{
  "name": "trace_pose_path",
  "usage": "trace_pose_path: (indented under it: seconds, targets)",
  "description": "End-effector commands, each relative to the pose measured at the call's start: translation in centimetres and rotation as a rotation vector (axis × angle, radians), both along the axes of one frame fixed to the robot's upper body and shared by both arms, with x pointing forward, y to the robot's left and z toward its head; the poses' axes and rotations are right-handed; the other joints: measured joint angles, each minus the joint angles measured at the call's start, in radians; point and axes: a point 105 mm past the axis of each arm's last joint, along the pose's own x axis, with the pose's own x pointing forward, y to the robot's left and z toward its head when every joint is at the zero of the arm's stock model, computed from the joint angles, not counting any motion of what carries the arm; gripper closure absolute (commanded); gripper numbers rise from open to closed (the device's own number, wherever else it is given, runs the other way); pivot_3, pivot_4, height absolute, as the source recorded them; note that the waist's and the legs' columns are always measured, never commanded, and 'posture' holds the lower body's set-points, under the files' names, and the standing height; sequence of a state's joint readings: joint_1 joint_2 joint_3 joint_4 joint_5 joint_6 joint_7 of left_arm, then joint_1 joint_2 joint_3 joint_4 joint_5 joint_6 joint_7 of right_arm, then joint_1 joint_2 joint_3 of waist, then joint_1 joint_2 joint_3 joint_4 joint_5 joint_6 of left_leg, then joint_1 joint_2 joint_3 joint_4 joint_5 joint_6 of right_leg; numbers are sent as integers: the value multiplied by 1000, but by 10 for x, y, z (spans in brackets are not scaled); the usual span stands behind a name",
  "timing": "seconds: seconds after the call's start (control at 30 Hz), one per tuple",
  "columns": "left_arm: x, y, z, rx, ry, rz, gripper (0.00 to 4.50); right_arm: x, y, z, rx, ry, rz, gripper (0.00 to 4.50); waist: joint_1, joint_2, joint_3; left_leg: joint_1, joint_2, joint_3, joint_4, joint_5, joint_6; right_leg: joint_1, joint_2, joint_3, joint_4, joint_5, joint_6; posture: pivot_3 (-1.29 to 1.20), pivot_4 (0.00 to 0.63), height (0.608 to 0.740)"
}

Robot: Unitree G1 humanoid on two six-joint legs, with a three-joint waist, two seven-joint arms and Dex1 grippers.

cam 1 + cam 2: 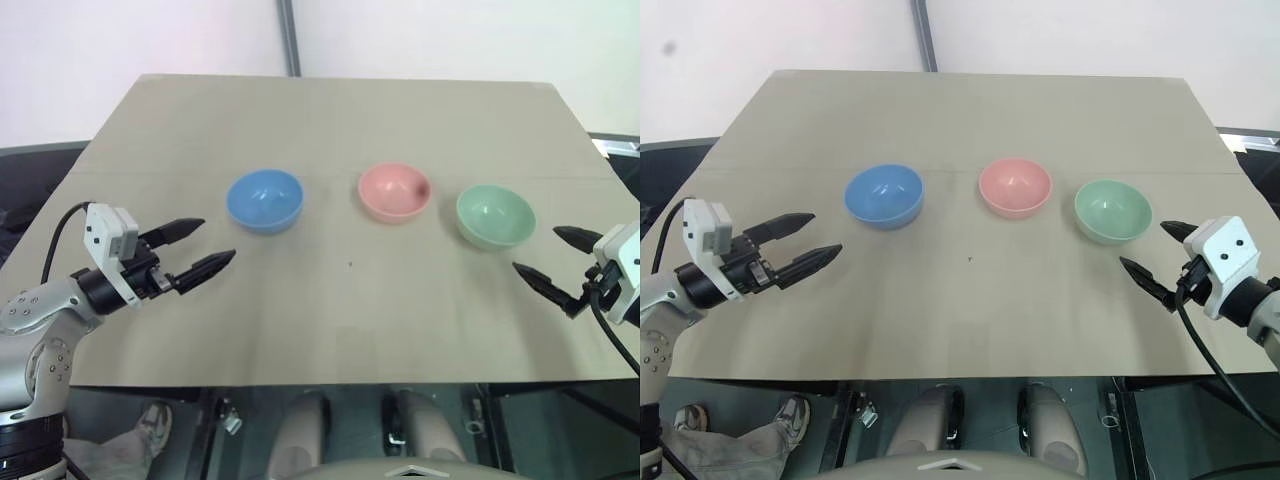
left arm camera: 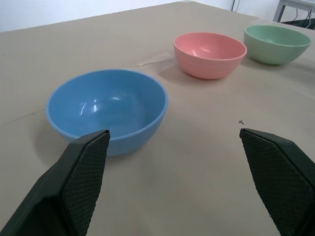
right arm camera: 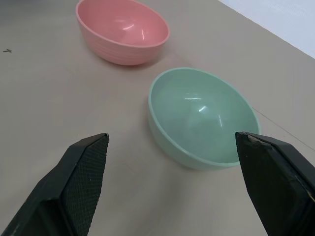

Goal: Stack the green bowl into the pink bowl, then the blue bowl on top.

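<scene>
Three bowls in a row, both claws wide open and empty.

On the table (image 1: 330, 140), blue bowl (image 1: 264, 200), pink bowl (image 1: 395, 192) and green bowl (image 1: 495, 216) stand apart, left to right. Left gripper (image 1: 207, 246) faces blue; right gripper (image 1: 1152, 252) faces green. The left wrist view takes in all three bowls, the right wrist view pink and green.

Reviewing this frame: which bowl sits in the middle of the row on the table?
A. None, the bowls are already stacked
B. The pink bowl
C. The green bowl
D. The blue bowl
B. The pink bowl stands alone between the blue bowl on the robot's left and the green bowl on its right, all three apart on the table.
</scene>
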State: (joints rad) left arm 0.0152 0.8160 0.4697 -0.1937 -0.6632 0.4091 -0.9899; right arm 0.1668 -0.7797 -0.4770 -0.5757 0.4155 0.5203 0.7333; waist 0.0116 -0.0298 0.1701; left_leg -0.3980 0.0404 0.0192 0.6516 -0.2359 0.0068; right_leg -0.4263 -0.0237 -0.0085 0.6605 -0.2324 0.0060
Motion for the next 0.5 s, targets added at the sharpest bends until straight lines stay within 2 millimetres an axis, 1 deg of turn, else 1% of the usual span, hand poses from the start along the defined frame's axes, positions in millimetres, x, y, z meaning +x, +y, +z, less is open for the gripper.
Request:
trace_pose_path:
  seconds: [0.03, 0.13, 0.17, 0.3, 0.37, 0.5]
  targets:
    - [0, -4, 10, 2, -28, -35, 37, 2, -2, 17, -17, -53, 13, 34, 0, 0, 0, 0, 0, 0, 0, 0, 0, 0, 0, 0, 0, 0, 0, 0, 150, 740]
    - [2, -11, 10, -25, -13, -54, 37, 7, -1, 20, -22, -64, 22, 34, 0, 0, 0, 1, 0, 0, 1, 0, 0, 0, 0, 0, 1, 0, 0, 0, 150, 740]
    - [2, -13, 10, -29, -8, -68, 37, 8, 2, 20, -28, -65, 39, 34, 0, 0, 0, 1, 0, 0, 1, 0, 0, 0, 0, 0, 1, 0, 0, 0, 150, 740]
    - [2, -26, 13, -45, -9, -128, 37, 23, 31, 22, -38, -77, 149, 34, -5, 1, 0, 1, 0, 0, 1, 0, 0, 0, 1, 0, 1, 0, 0, 0, 150, 740]
    - [2, -31, 13, -40, -12, -153, 37, 34, 43, 21, -75, -71, 171, 34, -10, 0, 0, 1, 0, 1, 1, 0, 0, 0, 2, 1, 2, 0, 0, 0, 150, 740]
    - [4, -38, 11, -22, -17, -186, 37, 59, 77, 18, -99, -45, 282, 34, -21, 0, 1, 1, 0, 1, 1, 0, 0, -1, 2, 1, 2, 1, 0, 0, 150, 740]
